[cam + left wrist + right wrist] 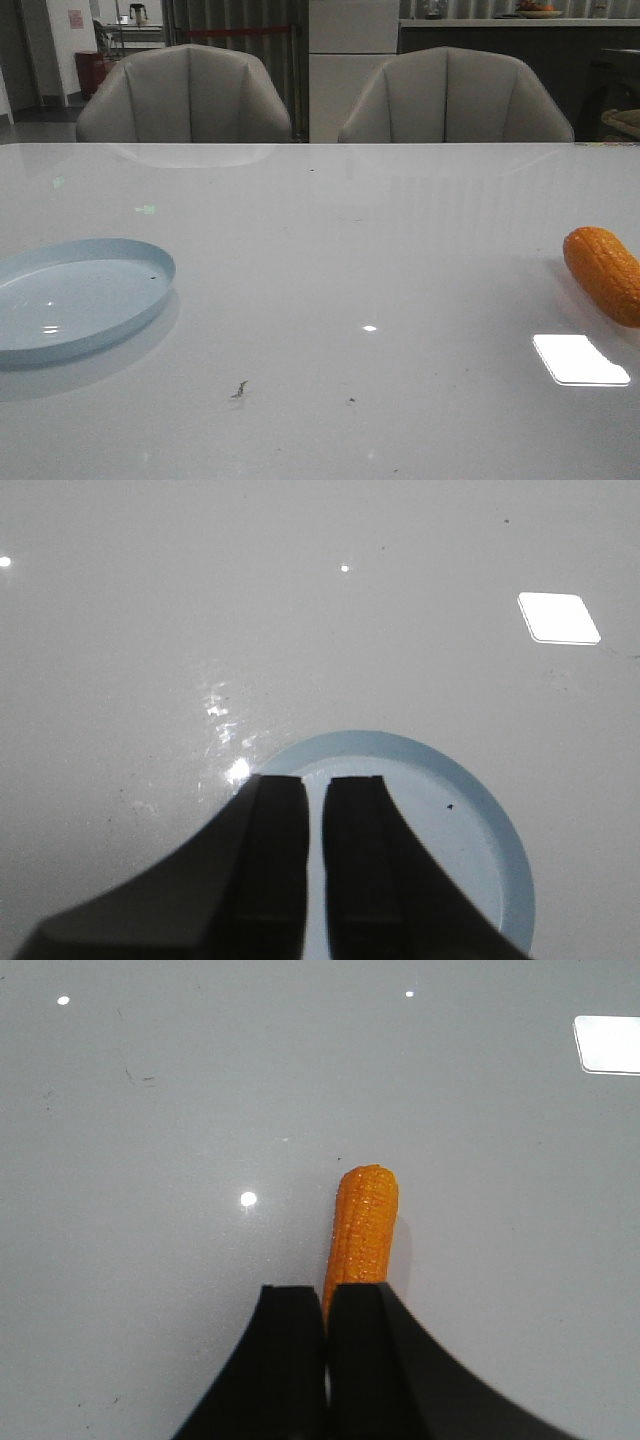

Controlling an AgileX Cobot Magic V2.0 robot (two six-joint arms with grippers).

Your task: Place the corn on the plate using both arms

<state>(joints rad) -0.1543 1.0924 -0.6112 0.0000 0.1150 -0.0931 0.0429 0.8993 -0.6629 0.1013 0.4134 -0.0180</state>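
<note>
The orange corn [603,272] lies on the white table at the far right edge of the front view. The pale blue plate [80,290] sits at the left, with nothing in it but a tiny dark speck. Neither gripper shows in the front view. In the left wrist view my left gripper [315,780] hangs above the plate [470,830], its fingers nearly together and holding nothing. In the right wrist view my right gripper [327,1288] is nearly shut and empty, above the near end of the corn [366,1225], which lies on the table beyond its tips.
Two grey chairs [185,95] [455,95] stand behind the table's far edge. A bright light reflection [580,360] lies on the glossy table [350,250] near the corn. A small dark scrap [239,389] lies front centre.
</note>
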